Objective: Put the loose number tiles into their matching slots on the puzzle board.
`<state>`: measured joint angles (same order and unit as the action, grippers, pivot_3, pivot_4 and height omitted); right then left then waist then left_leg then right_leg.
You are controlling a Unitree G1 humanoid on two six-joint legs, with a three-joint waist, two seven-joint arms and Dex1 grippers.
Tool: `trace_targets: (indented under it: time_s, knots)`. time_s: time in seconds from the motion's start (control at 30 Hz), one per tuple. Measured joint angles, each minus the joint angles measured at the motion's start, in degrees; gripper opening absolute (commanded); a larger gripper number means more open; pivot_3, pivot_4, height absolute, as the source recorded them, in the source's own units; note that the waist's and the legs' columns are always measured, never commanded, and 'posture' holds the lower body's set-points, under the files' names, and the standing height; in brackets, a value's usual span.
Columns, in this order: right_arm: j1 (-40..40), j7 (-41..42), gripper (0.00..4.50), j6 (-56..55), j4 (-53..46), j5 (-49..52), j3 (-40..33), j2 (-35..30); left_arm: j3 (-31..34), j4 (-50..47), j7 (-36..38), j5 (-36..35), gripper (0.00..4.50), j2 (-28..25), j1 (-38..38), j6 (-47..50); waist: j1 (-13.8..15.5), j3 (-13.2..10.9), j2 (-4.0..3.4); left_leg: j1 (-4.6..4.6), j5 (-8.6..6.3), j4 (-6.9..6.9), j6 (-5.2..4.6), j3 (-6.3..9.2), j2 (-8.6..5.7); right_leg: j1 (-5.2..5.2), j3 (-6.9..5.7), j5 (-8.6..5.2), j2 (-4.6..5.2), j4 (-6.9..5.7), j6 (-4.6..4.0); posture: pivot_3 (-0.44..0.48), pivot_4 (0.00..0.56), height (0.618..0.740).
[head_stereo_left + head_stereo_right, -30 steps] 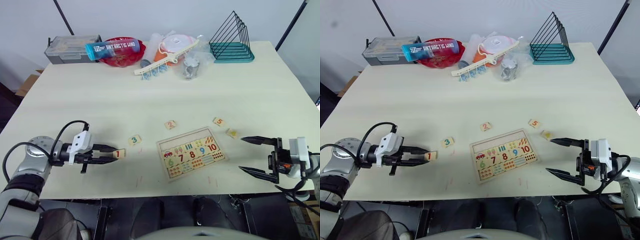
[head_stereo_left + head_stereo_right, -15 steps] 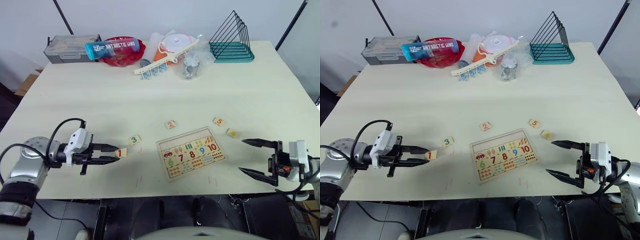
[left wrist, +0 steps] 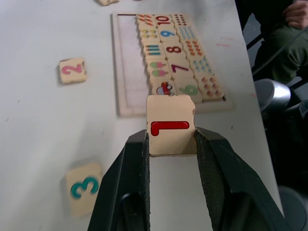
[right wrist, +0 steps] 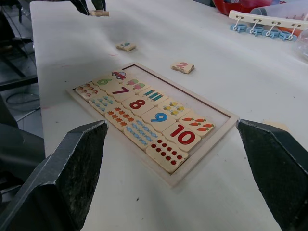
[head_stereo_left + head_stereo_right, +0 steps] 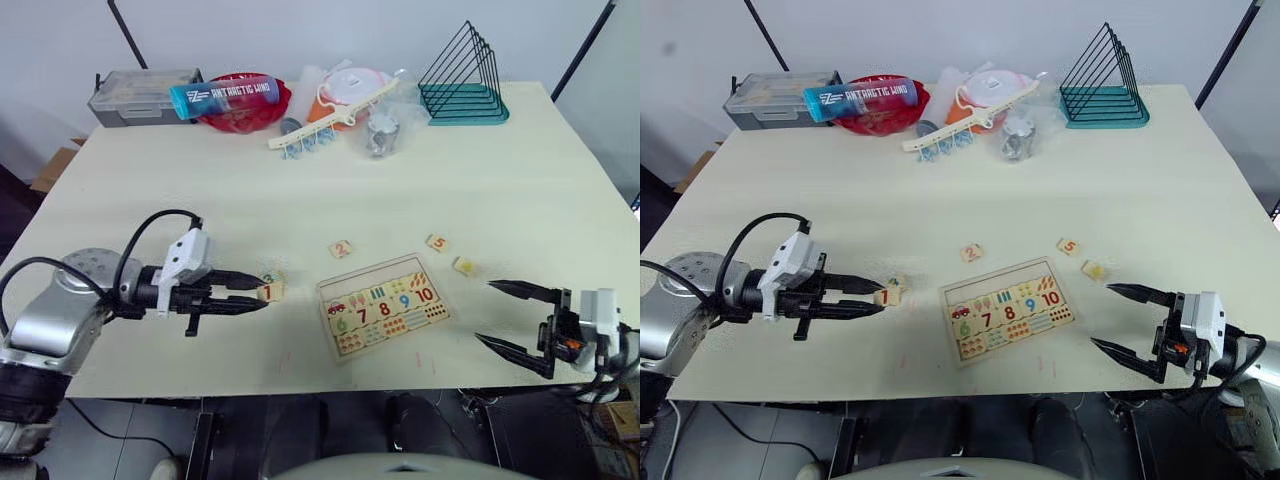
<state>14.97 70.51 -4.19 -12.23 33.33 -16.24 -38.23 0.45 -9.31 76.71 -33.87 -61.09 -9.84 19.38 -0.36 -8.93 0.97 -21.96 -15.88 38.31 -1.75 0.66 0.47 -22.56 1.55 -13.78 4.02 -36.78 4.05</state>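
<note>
The puzzle board [image 5: 383,306] lies flat near the table's front, with its far row of slots [image 5: 370,276] bare. My left gripper [image 5: 262,296] is shut on the red 1 tile [image 3: 171,126], held just left of the board and above the table. The green 3 tile [image 3: 84,187] lies right beside it on the table. The red 2 tile [image 5: 341,249] lies just behind the board. The red 5 tile [image 5: 437,243] and the yellow 4 tile [image 5: 464,266] lie past the board's right corner. My right gripper [image 5: 484,311] stands wide open to the right of the board, holding nothing.
Along the table's far edge stand a grey box [image 5: 143,95], a red bowl with a blue bottle [image 5: 245,100], bagged items [image 5: 350,95] and a teal wire rack [image 5: 465,80]. A seated person's leg [image 3: 284,33] shows beyond the table edge.
My left gripper has carried the 1 tile up and to the right, closer to the board. The right gripper has hardly moved.
</note>
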Motion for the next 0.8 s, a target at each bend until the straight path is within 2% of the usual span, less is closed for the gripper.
trace_targets:
  time_s: [0.23,0.4,0.47,0.63,0.8]
  knots:
    - [1.5,-2.6,4.5,-0.3,-2.9,-0.8,0.0,1.4,-1.7,-5.9,-3.4,-0.5,0.89,0.0,-6.6,12.5,-0.1,0.0,0.01,-0.01,0.0,0.01,0.0,0.0,-0.05,0.01,0.01,0.0,-0.01,0.0,0.01,0.0,0.15,0.74]
    - [1.4,-4.9,4.5,-0.2,-5.2,-1.6,0.8,2.3,-7.9,-9.3,-5.6,0.9,0.89,1.1,-13.5,20.4,0.0,0.0,0.03,-0.02,0.0,0.01,0.0,-0.02,-0.07,0.0,0.01,-0.01,-0.04,0.0,0.01,0.0,0.15,0.74]
    - [1.4,-5.0,4.5,-0.2,-5.4,-1.6,0.9,2.4,-8.1,-9.4,-5.8,1.2,0.89,1.3,-13.8,20.9,-0.1,0.0,0.03,-0.02,0.0,0.0,0.0,-0.02,-0.07,0.0,0.01,-0.01,-0.04,0.01,0.0,0.0,0.15,0.74]
    - [1.6,-6.3,4.5,-0.1,-6.3,-1.9,2.1,2.9,-14.7,-12.2,-8.2,7.1,0.89,1.8,-18.1,23.2,0.0,0.0,0.05,-0.03,0.0,0.01,0.0,-0.06,-0.09,0.01,0.02,-0.01,-0.05,0.01,0.0,0.0,0.15,0.74]
    - [1.5,-7.6,4.5,-0.2,-7.1,-2.6,3.4,3.6,-22.6,-15.3,-12.4,13.7,0.89,3.3,-25.5,30.6,0.2,-0.1,0.15,-0.07,0.01,0.02,0.0,-0.04,-0.11,0.01,0.02,-0.01,-0.06,0.01,0.01,0.0,0.15,0.74]
